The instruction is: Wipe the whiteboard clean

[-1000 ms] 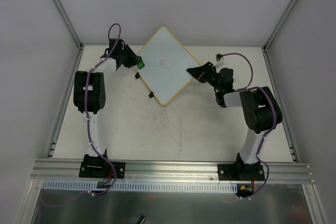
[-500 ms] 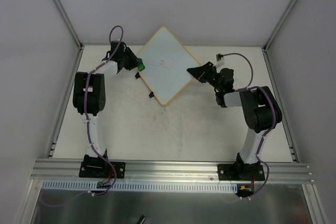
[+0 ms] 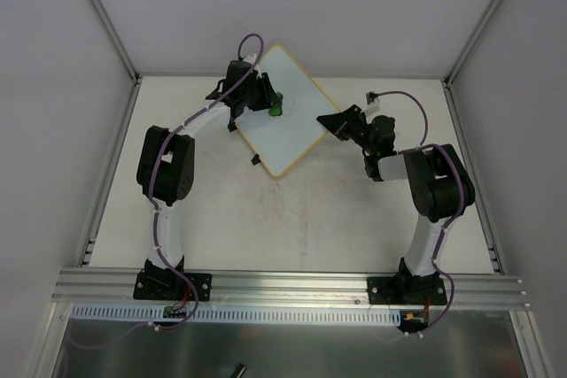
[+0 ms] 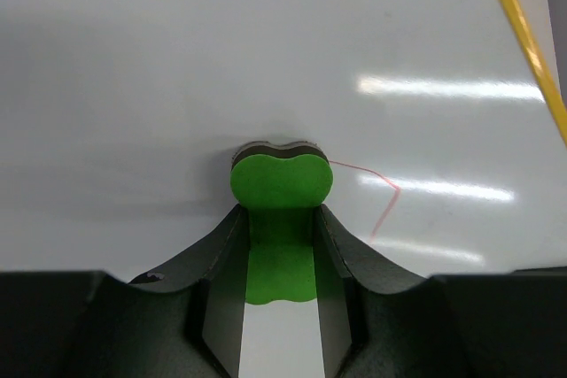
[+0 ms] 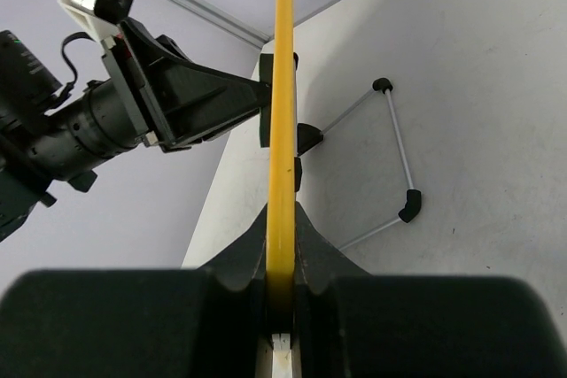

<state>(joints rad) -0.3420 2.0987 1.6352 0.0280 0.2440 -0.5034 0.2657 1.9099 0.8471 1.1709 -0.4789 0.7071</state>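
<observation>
The whiteboard (image 3: 291,136) lies as a diamond at the back of the table, white with a yellow-orange rim (image 5: 283,104). My left gripper (image 3: 269,101) is shut on a small green eraser (image 3: 276,107), whose dark felt end presses on the board's upper middle. In the left wrist view the eraser (image 4: 282,185) sticks out between my left gripper's (image 4: 281,219) jaws, and a thin red line (image 4: 386,198) runs just right of it on the board (image 4: 177,59). My right gripper (image 3: 330,121) is shut on the board's right corner, the rim clamped between its jaws (image 5: 281,219).
Two black clips (image 3: 254,161) sit on the board's lower-left edge. A wire stand with black end caps (image 5: 408,204) rests on the table under the board. The left arm (image 5: 133,117) shows beyond the rim. Grey walls enclose the table.
My left gripper carried the eraser rightward from the board's left edge onto its upper middle, over the spot where a small red mark showed. The right arm and the board stayed still.
</observation>
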